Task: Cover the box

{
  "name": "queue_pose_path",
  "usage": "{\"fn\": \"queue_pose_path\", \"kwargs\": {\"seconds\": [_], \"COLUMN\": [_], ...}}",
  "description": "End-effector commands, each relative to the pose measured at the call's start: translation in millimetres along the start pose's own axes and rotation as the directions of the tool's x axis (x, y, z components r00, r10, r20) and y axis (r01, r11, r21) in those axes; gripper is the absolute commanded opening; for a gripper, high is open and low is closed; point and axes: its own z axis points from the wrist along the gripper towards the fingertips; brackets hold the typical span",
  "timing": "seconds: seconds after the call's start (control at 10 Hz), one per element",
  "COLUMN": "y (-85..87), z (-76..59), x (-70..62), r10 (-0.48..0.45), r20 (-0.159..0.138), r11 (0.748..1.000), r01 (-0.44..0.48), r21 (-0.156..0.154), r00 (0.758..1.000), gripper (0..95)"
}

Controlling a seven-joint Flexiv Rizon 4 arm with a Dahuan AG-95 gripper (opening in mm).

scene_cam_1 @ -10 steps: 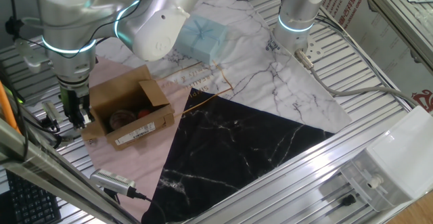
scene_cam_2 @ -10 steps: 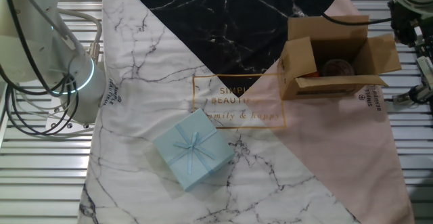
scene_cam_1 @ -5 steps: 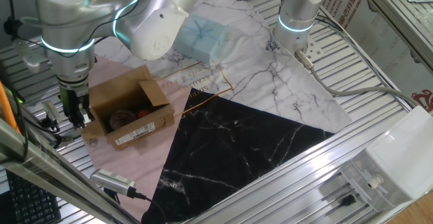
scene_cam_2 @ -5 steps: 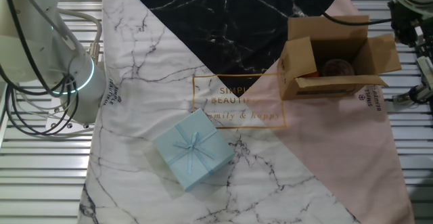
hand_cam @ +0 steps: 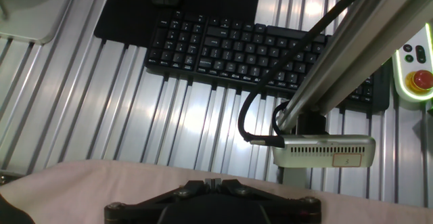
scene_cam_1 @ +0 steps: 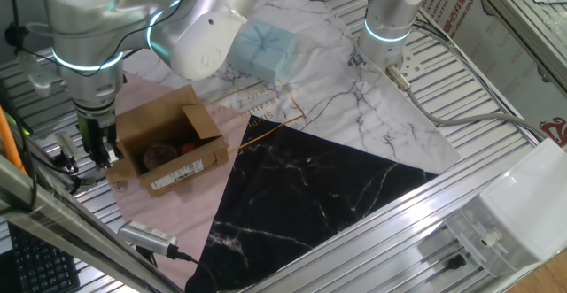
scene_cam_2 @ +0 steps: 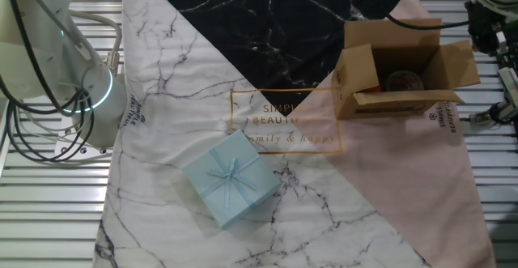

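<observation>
The box (scene_cam_1: 168, 144) is a small brown carton standing open on the pink part of the cloth, with its flaps spread and a white label (scene_cam_1: 182, 174) on its long side. A round thing lies inside it. The box also shows in the other fixed view (scene_cam_2: 401, 78). My gripper (scene_cam_1: 104, 154) hangs just beyond the box's end flap, at the cloth's edge, and it also shows in the other fixed view (scene_cam_2: 488, 41). In the hand view the gripper (hand_cam: 211, 182) has its fingertips pressed together with nothing between them, above the pink cloth.
A pale blue gift package (scene_cam_1: 266, 50) sits on the white marble cloth (scene_cam_2: 232, 179). A second arm's base (scene_cam_1: 390, 27) stands at the cloth's far side. A keyboard (hand_cam: 237, 48), a grey device (hand_cam: 323, 151) and a frame beam lie beyond the cloth's edge.
</observation>
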Motion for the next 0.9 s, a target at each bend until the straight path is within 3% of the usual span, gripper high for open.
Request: {"fn": "queue_pose_path", "kwargs": {"seconds": [0.1,0.9], "y": [0.1,0.1], "z": [-0.2,-0.2], "x": [0.6,0.6], "r10": [-0.006,-0.002], "r20": [0.004,0.009], "r11": [1.0,1.0], "r01": [0.006,0.002], "r21": [0.001,0.01], "r00": [1.0,1.0], "gripper": [0.0,0.0]}}
